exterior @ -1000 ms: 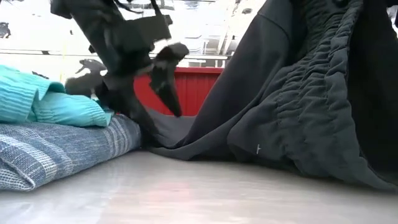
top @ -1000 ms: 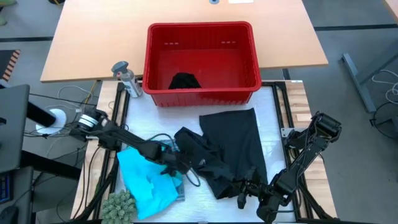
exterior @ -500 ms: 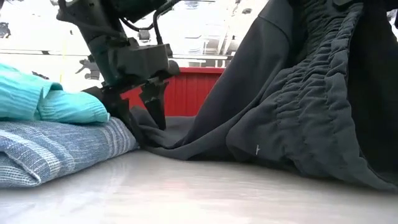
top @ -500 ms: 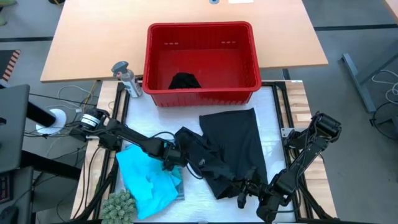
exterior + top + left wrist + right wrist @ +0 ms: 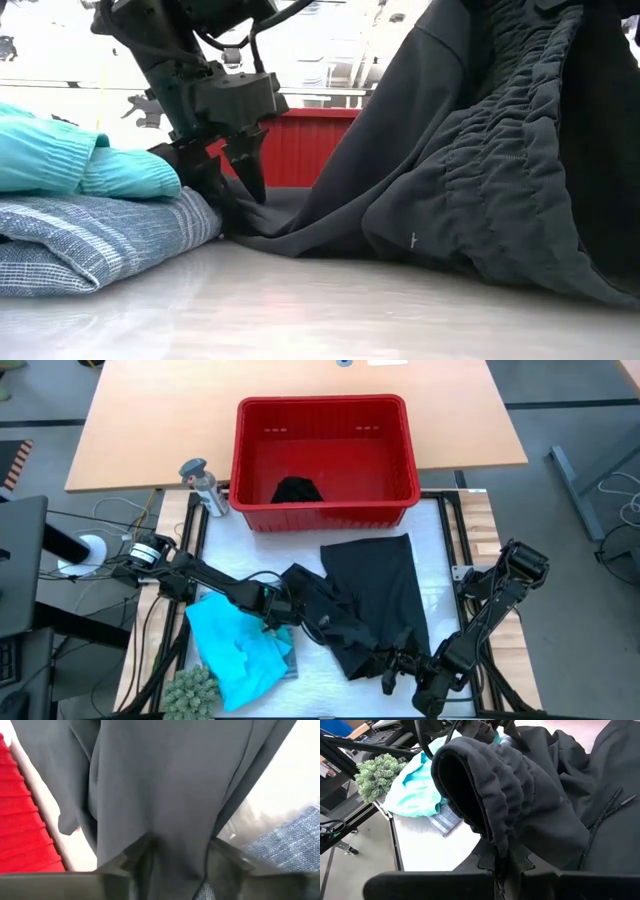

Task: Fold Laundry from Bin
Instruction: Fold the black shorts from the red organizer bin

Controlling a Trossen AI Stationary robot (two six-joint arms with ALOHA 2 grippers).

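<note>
A black garment [image 5: 370, 595] lies spread on the white table top, in front of the red bin [image 5: 325, 510]. A second black piece [image 5: 297, 490] rests on the bin's floor. My right gripper [image 5: 398, 660] is shut on the spread garment's gathered waistband at its near end. My left gripper [image 5: 283, 612] points down at the garment's left edge, open, with a fold of black cloth [image 5: 175, 820] between its fingers. Beside it a turquoise garment [image 5: 235, 645] lies on top of a folded blue-grey striped one [image 5: 100, 240]. My left gripper stands astride a fold at the black garment's left edge [image 5: 240, 205], coming from above; whether its fingers touch the cloth cannot be told. My right gripper pinches the elastic waistband [image 5: 495, 845] between its two fingers, several gathered layers. The waistband stands raised in an open loop above the fingers, while the far end of the garment [image 5: 365, 555] lies on the table.
A small grey bottle [image 5: 205, 485] stands left of the bin. A green knobbly ball [image 5: 192, 690] sits at the near left corner. Cables run along the left frame. The white top has bare room right of the black garment [image 5: 445, 580].
My left gripper has gone down and a little toward the table's far right, from over the turquoise garment onto the black garment's left edge, and has turned from tilted to pointing straight down. The black garment and my right gripper have kept still.
</note>
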